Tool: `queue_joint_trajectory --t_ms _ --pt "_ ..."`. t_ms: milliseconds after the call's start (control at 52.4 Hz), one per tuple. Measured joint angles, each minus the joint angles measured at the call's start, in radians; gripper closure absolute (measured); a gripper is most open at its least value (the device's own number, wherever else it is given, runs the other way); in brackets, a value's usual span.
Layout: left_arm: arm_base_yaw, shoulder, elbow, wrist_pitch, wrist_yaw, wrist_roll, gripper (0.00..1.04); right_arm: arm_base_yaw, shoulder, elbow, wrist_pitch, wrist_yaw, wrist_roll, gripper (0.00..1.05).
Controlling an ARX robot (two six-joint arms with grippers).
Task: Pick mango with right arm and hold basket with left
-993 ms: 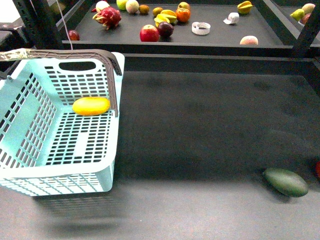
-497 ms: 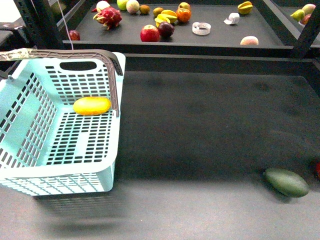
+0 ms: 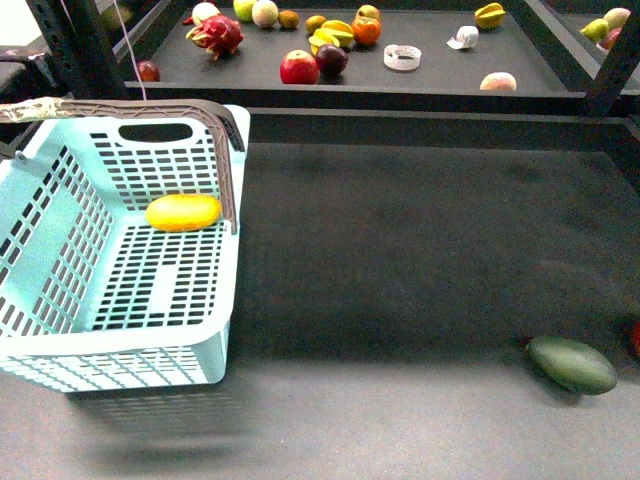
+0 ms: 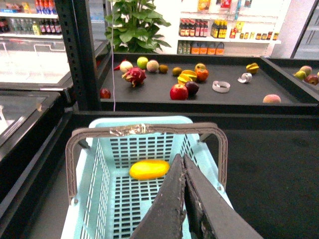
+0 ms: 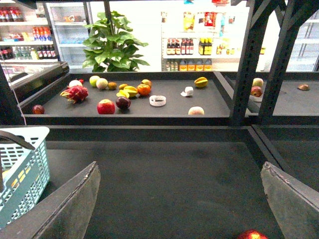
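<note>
Well ahead of the left gripper (image 4: 183, 164), whose jaws were pressed together on nothing, the mango (image 4: 149, 169) already lay inside the basket (image 4: 94, 164). The right gripper (image 5: 179, 199) was spread wide and empty, well apart from the basket. Best to steady the handle (image 4: 144, 130) gently.

A dark green oval fruit (image 3: 572, 364) lies on the dark table (image 3: 400, 250); assorted fruit (image 3: 330, 45) fills the shelf.

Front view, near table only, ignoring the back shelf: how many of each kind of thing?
Basket: 1
Yellow mango, inside the basket: 1
Dark green fruit: 1
Red fruit, cut off by the picture's edge: 1
Total: 4
</note>
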Motion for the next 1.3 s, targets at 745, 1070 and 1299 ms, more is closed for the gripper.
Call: queue_joint_trajectory --t_ms 745,1070,1299 --pt "0.0 -0.353 0.0 -0.337 0.0 0.0 1.03 0.0 0.0 0.0 0.0 0.0 0.0 0.08" --pt "0.0 -0.576 0.0 -0.568 0.0 0.0 1.03 0.0 0.0 0.0 0.0 0.0 0.0 0.08" --pt "0.0 -0.58 0.0 -0.571 0.0 0.0 1.03 0.0 0.0 0.0 0.0 0.0 0.0 0.08"
